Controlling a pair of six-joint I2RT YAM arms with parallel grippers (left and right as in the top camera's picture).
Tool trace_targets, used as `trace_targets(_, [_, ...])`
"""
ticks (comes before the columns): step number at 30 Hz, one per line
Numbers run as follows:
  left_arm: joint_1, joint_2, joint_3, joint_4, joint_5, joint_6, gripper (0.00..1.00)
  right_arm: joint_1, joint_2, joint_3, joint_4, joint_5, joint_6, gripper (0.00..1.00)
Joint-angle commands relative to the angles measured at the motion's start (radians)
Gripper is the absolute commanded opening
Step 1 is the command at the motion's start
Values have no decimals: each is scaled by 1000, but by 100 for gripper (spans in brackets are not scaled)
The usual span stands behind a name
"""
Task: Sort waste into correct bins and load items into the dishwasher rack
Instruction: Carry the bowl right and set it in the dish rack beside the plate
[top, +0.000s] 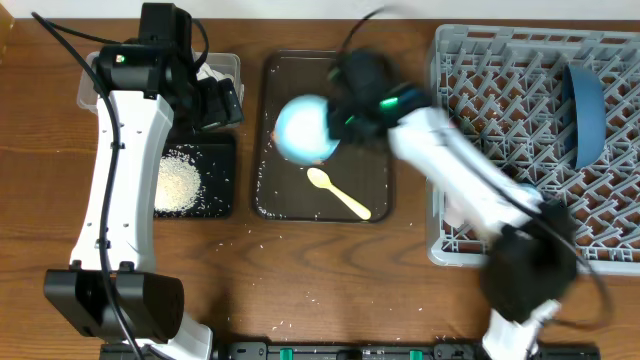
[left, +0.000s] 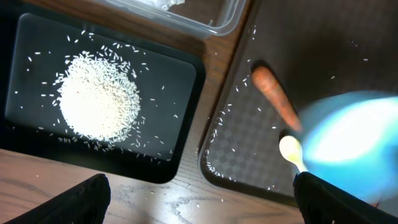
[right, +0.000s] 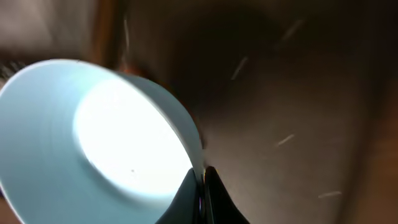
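Left wrist: blurred bowl (left: 348, 134) overlaps carrot stick (left: 277, 96) and spoon (left: 290, 149).

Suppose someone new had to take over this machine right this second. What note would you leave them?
Left gripper: open, empty, above the black tray.
Right gripper: shut on the light blue bowl at its rim, over the brown tray; the view is blurred.
Done: rice piled in the black tray, what looks like tissue in the clear tub, blue plate standing in the rack.
Left: bowl to the rack; spoon, carrot stick and stray grains lie on the brown tray. What looks like a whitish cup is partly in view in the rack.
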Motion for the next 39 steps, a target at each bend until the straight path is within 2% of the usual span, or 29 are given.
trace_targets(1, [4,-3,0,0,-16,2,96,-74,-138,23,8,248,-3,1])
trace_targets(8, [4,-3,-1,0,-16,2,96,-160,-204,23,7,942,16,1])
trace_targets(11, [4,-3,0,0,-16,2,96,-177,-189,21,8,1169,13,1])
trace_targets(15, [4,-3,-1,0,-16,2,96,-185,-145,21,41,1372,-114,1])
trace_targets(17, [4,-3,0,0,-16,2,96,-186,-106,21,79,1454,-246,1])
trace_targets(23, [4,-3,0,0,-16,2,96,-223,14,21,206,1540,-625,1])
trace_targets(27, [4,-3,0,0,-16,2,96,-254,90,21,248,1540,-793,1])
trace_targets(39, [4,-3,-1,0,-16,2,96,-285,187,19,221,1377,-861,1])
